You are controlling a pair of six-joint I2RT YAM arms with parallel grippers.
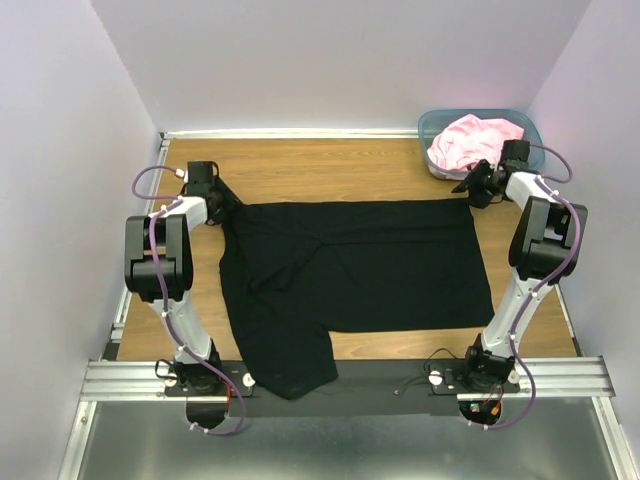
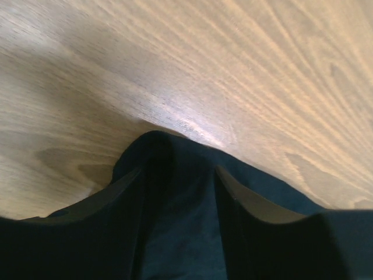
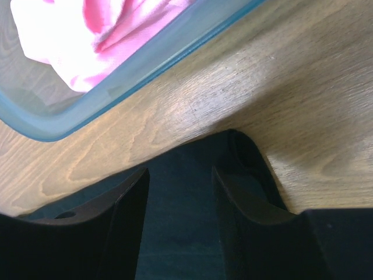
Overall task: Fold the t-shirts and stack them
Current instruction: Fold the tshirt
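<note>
Left end effector (image 2: 178, 169) and right end effector (image 3: 180, 170), jaws apart, straddle the black t-shirt's (image 1: 380, 265) far corners (pinch fully, lift level).

Black t-shirt (image 1: 370, 265) spread on table (image 1: 330, 170); pink t-shirt (image 1: 470, 140) bunched in bin (image 1: 424, 135)

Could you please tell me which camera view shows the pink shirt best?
The top view: the pink shirt shows as a whole heap in the teal bin. The right wrist view catches only a blurred part beyond the bin's rim; the left wrist view shows none of it.
</note>
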